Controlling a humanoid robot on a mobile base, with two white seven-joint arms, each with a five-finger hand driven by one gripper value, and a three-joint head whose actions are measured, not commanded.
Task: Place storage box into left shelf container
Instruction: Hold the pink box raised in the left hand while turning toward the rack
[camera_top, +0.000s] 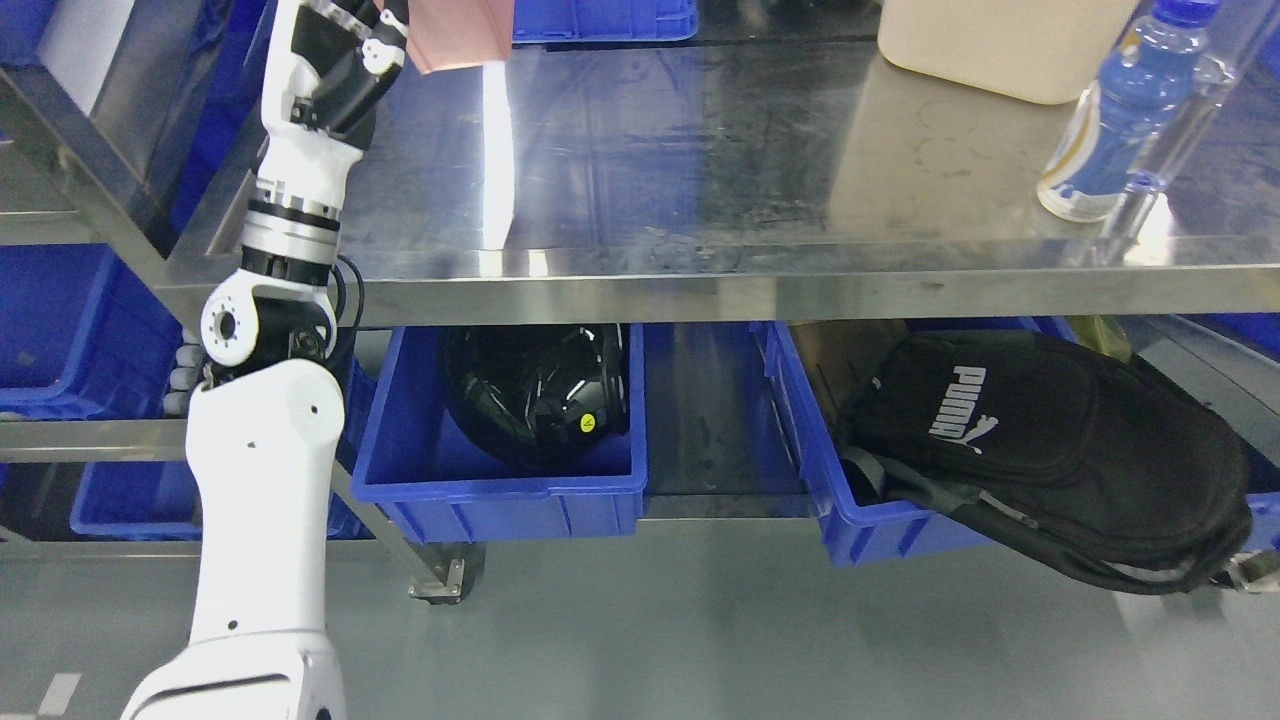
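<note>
My left arm (262, 480) rises from the lower left, and its hand (372, 40) reaches the picture's top edge above the steel shelf (700, 180). The hand's fingers are closed on the left side of a pink storage box (462, 35), held well above the shelf top. The box's upper part is cut off by the frame. Right behind it sits a blue container (600, 20), only its front edge showing. On the left-hand rack stands another blue bin (60, 330). My right arm does not show.
A beige tub (1000, 45) and a blue drink bottle (1120, 110) stand at the shelf's right. Below, one blue bin (500, 490) holds a black helmet (535, 395); another (880, 530) holds a black Puma bag (1040, 450). Grey floor lies in front.
</note>
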